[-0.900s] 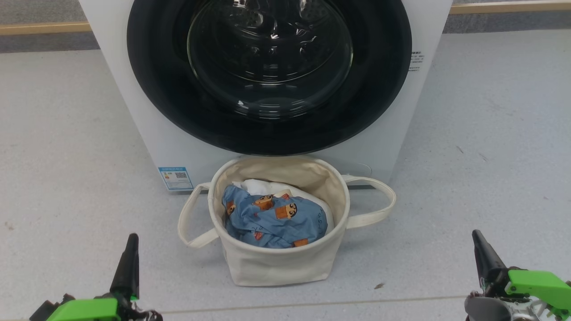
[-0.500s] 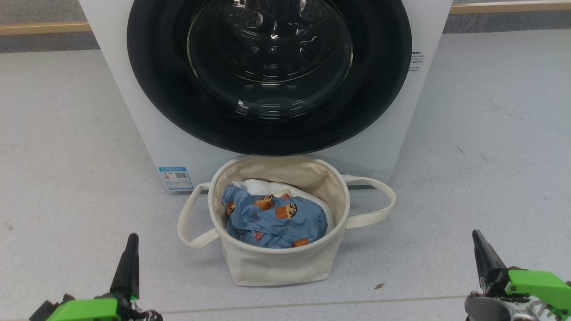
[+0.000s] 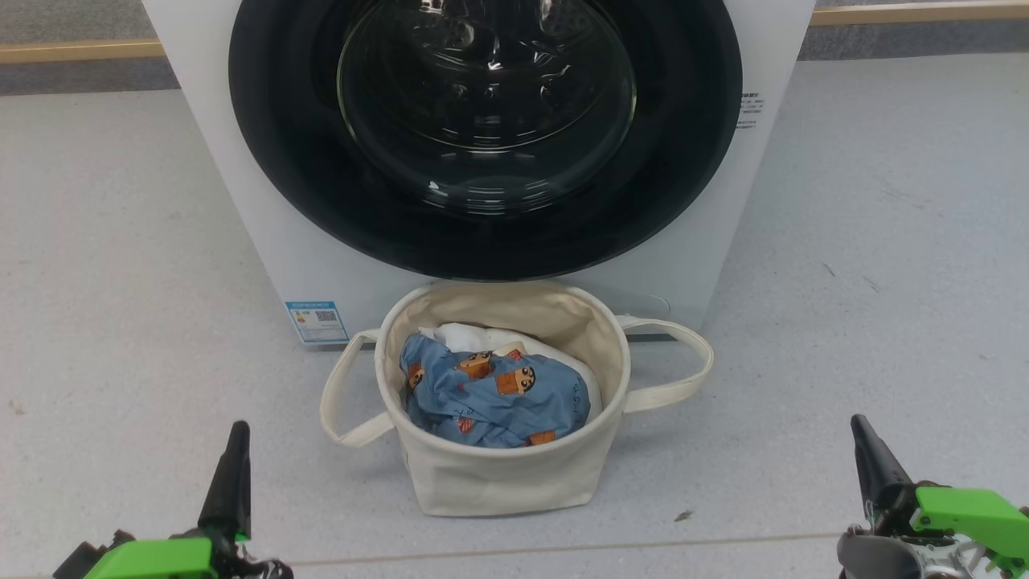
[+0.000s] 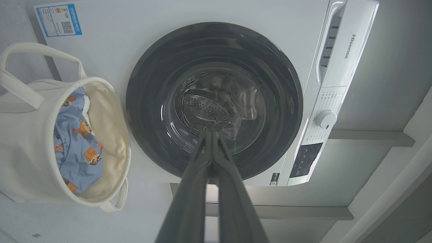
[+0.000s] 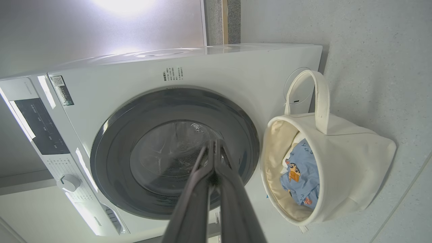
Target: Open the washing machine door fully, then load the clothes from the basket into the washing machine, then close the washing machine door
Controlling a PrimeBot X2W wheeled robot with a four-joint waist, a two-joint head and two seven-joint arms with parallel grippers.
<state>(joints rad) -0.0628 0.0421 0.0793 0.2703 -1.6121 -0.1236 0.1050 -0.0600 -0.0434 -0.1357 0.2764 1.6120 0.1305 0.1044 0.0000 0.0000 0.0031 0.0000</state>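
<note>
1. Head view: I am looking at the washing machine [image 3: 233, 185], smooth and white, with its glossy black-ringed washing machine door [image 3: 281, 177] sitting closed at twelve o'clock. The basket [image 3: 498, 474], soft round cream canvas, is standing on the speckled grey floor [image 3: 120, 281] at six o'clock of the door. The clothes [image 3: 490, 394], crumpled blue fabric with orange-brown figures, are lying inside it. The left gripper [image 3: 233, 466] is pointing up at seven o'clock and the right gripper [image 3: 872, 462] at five, both well apart from the basket.
2. Left wrist view: the left gripper's fingers [image 4: 192, 189] are pressing together, gripping nothing and aiming at the bulging glass. The basket is showing at nine o'clock.
3. Right wrist view: the right gripper's fingers [image 5: 195, 202] are likewise pressing together, empty. The basket is showing at three o'clock.
</note>
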